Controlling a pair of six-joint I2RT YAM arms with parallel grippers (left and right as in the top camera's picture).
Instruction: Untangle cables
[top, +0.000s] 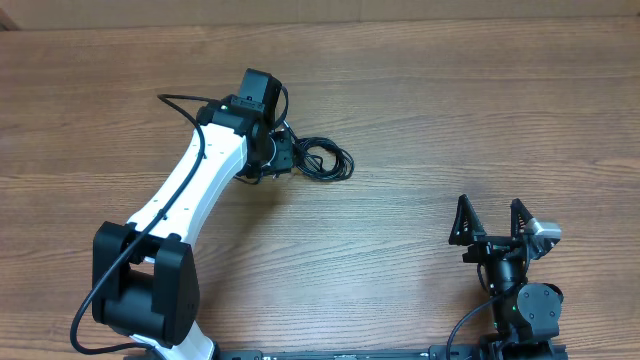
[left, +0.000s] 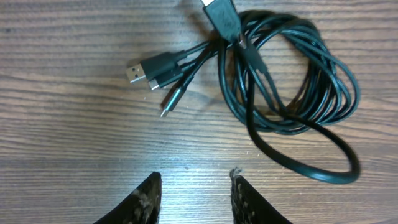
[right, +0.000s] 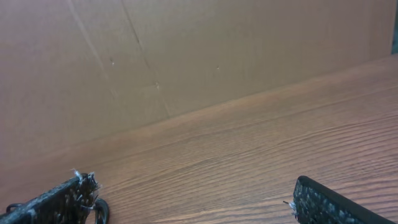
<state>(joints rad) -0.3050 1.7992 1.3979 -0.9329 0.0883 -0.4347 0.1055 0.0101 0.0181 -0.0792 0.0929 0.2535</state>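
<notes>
Left hand (left: 195, 177) half-spread, empty, near cables (left: 239, 68); right hand (top: 490, 203) wide-spread, empty.

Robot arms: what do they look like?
The left arm has a long white shell between chunky black joints, with a black wire looping along it. The right arm looks all black, bar a small silver block. Each ends in two black, tapering fingers, speckled at the tips.

Black cables (left: 236, 87), silver plug tips (left: 133, 73); brown woodgrain table (left: 74, 143).
</notes>
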